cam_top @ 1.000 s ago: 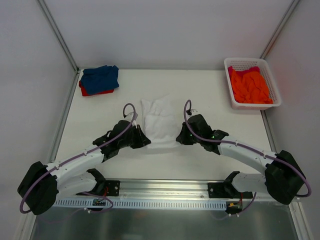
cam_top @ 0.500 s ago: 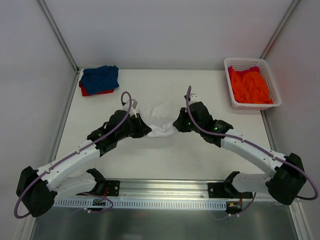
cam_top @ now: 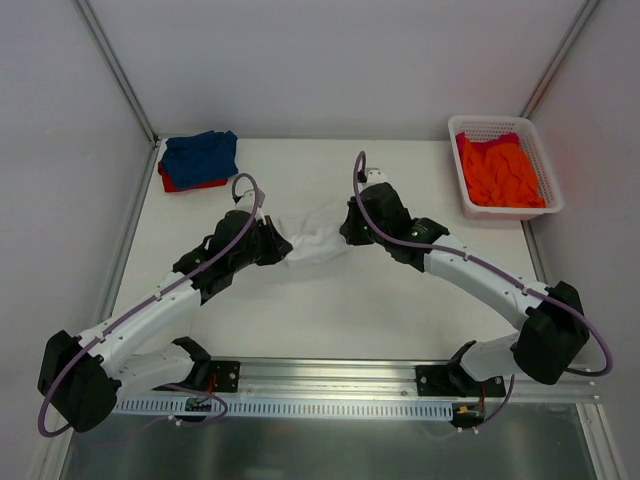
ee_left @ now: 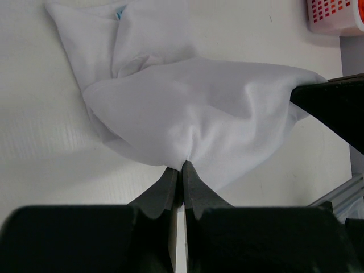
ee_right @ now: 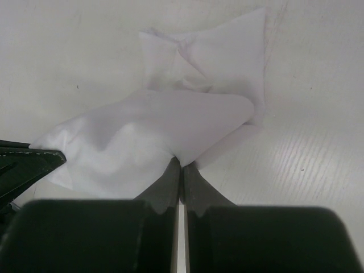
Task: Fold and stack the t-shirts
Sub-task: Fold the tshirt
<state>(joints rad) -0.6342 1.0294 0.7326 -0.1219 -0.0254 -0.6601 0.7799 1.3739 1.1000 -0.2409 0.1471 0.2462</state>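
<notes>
Currently I hold the left claw (ee_left: 182, 169) and right claw (ee_right: 181, 165) clamped on the white shirt (cam_top: 318, 243), its edge raised for folding.

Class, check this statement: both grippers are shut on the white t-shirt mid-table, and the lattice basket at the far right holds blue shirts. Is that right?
Not quite: the lattice basket holds orange cloth, not blue, as the top external view shows. The rest stands: left gripper and right gripper are both shut on the white t-shirt mid-table.
</notes>
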